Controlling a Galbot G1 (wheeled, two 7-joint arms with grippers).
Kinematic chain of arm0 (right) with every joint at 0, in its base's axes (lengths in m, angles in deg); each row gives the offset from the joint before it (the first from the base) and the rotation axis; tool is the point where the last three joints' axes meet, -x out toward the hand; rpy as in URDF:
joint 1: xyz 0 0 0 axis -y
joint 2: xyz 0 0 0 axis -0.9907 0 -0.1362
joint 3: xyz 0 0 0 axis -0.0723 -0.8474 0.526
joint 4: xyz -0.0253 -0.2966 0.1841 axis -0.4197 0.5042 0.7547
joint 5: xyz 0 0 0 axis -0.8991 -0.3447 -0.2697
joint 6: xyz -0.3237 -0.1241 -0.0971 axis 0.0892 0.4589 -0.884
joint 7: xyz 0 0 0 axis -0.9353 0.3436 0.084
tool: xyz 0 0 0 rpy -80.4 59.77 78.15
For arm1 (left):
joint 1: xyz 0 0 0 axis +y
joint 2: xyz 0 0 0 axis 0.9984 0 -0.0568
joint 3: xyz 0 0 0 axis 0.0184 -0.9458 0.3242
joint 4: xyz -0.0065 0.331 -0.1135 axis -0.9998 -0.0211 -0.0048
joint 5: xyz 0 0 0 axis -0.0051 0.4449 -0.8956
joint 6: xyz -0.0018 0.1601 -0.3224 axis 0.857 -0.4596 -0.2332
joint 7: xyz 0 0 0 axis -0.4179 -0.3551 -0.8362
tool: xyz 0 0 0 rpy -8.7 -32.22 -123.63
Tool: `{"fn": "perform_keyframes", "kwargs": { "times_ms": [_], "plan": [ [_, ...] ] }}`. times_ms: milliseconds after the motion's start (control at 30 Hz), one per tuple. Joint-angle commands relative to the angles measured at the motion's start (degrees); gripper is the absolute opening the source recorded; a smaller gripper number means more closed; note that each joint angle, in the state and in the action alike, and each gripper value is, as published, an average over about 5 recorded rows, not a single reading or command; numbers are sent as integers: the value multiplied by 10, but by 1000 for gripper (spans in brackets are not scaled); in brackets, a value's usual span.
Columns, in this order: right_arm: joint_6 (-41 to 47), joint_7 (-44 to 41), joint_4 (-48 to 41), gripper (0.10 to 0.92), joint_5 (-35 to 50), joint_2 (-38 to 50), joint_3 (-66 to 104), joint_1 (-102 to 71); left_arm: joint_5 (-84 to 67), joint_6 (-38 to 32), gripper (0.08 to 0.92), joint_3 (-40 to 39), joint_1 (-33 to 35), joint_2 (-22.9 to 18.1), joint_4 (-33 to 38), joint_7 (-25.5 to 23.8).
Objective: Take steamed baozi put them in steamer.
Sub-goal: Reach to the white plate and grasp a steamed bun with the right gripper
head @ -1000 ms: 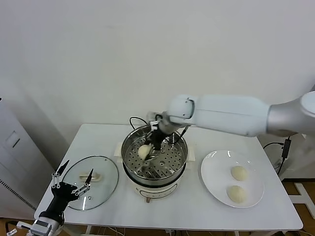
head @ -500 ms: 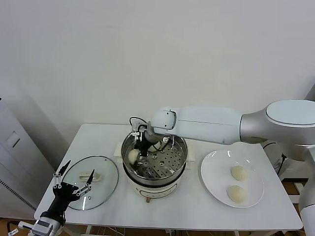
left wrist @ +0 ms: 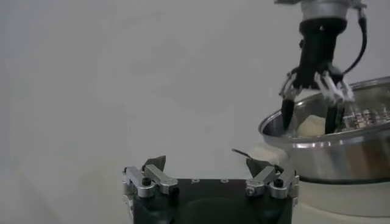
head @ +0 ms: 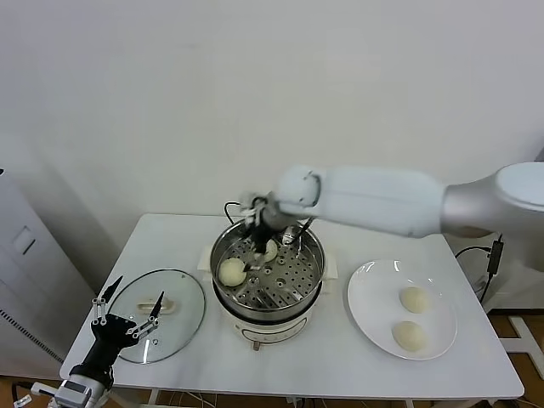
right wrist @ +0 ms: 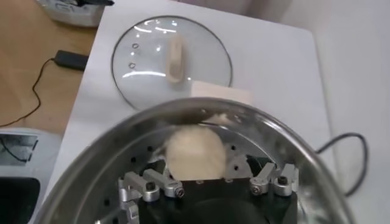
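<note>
The steamer [head: 297, 293] stands mid-table with its perforated tray showing. Two baozi lie inside: one [head: 231, 270] at the left side, one [head: 270, 250] farther back. My right gripper [head: 257, 241] hovers open over the pot's back left and holds nothing. In the right wrist view the left baozi [right wrist: 195, 151] rests on the tray just beyond the spread fingers of the right gripper [right wrist: 206, 160]. Two more baozi [head: 413, 299] [head: 409, 335] lie on the white plate [head: 365, 293]. My left gripper [head: 127, 321] [left wrist: 206, 164] is parked open at the table's front left.
The glass lid [head: 174, 319] with its white handle lies flat left of the steamer, also in the right wrist view [right wrist: 146, 73]. A black cord [head: 229, 206] runs behind the pot. The left wrist view shows the right gripper [left wrist: 314, 91] above the pot rim [left wrist: 329, 143].
My right gripper carried a baozi to the pot's left side, let it go there, and has risen back toward the pot's rear. The left arm has not moved.
</note>
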Motion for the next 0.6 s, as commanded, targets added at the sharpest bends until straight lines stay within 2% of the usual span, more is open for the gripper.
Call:
{"fn": "perform_keyframes", "kwargs": {
  "times_ms": [33, 167, 333, 600],
  "plan": [
    [-76, -233, 8, 823, -146, 190, -48, 136, 1, 2, 823, -6, -2, -1, 1, 0],
    [-116, -262, 29, 823, -217, 283, -85, 134, 5, 5, 823, -12, -5, -3, 2, 2],
    [-167, -254, 61, 823, -340, 367, -81, 61, 9, 11, 823, -16, -7, 1, 4, 4],
    [-218, -202, 70, 823, -406, 419, -60, -62, 17, 14, 823, -18, -8, -1, 4, 7]
  ]
}}
